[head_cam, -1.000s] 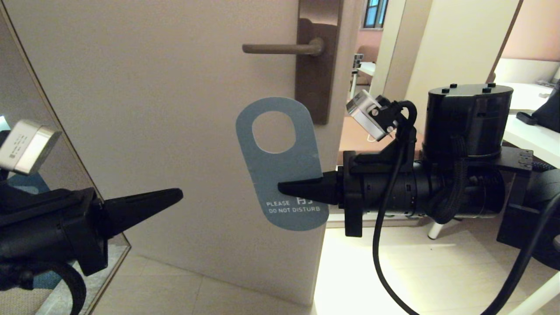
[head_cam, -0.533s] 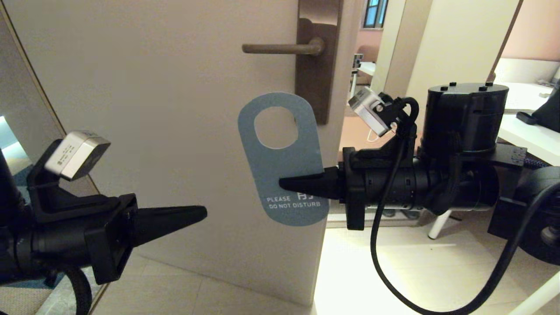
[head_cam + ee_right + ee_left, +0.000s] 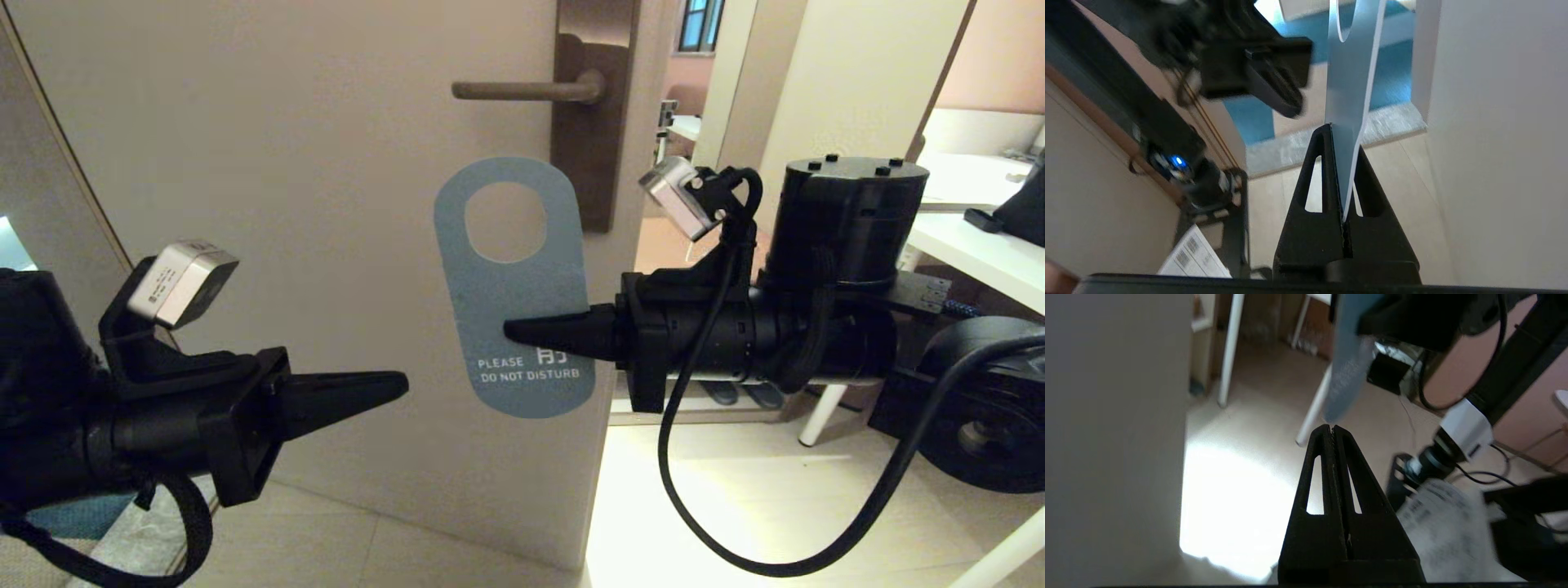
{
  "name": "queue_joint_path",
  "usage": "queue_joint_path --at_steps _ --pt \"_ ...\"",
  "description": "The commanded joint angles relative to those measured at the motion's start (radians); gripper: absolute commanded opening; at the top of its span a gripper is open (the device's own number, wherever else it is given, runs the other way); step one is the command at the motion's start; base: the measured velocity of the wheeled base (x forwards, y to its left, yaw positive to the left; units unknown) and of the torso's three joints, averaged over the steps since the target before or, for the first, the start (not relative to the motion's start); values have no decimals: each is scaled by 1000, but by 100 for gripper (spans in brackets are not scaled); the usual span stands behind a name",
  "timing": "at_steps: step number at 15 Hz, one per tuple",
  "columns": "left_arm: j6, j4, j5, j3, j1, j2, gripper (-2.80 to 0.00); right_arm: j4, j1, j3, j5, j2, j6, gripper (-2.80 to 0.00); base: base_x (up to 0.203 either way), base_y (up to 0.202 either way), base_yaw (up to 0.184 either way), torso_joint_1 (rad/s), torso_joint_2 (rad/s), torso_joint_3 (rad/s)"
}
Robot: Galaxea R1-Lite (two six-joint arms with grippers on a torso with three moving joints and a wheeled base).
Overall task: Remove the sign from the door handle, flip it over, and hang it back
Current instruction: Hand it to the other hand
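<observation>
The sign [image 3: 510, 302] is off the door handle [image 3: 522, 90] and hangs in the air below it, slate blue "PLEASE DO NOT DISTURB" side facing me, oval hole at the top. My right gripper [image 3: 510, 331] is shut on the sign's right edge just above the lettering. In the right wrist view the sign [image 3: 1349, 94] stands edge-on between the closed fingers of that gripper [image 3: 1336, 130]. My left gripper [image 3: 400, 384] is shut and empty, to the left of the sign and level with its lower end. In the left wrist view that gripper's tip [image 3: 1333, 428] sits just short of the sign's blue edge [image 3: 1345, 371].
The pale door [image 3: 269, 204] fills the left and middle, with the bronze backplate [image 3: 592, 114] near its right edge. The doorway opens on the right onto a lit floor [image 3: 735, 506] and a white table [image 3: 980, 245]. A mirror panel edge [image 3: 73, 196] stands on the left.
My left gripper has moved to the right, closer to the sign. My right gripper has shifted the sign a little left and up. Both grippers stay shut.
</observation>
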Motion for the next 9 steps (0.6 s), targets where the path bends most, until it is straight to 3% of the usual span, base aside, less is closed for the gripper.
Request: queue_joint_path --at_steps 1,9 --pt "-4 -75 -5 1 -3 67 -280 -19 1 0 9 19 14 -280 0 0 0 0 0 0" --pt "-6 -111 -8 35 -48 67 -280 -29 20 0 44 43 9 -280 0 0 0 0 0 0"
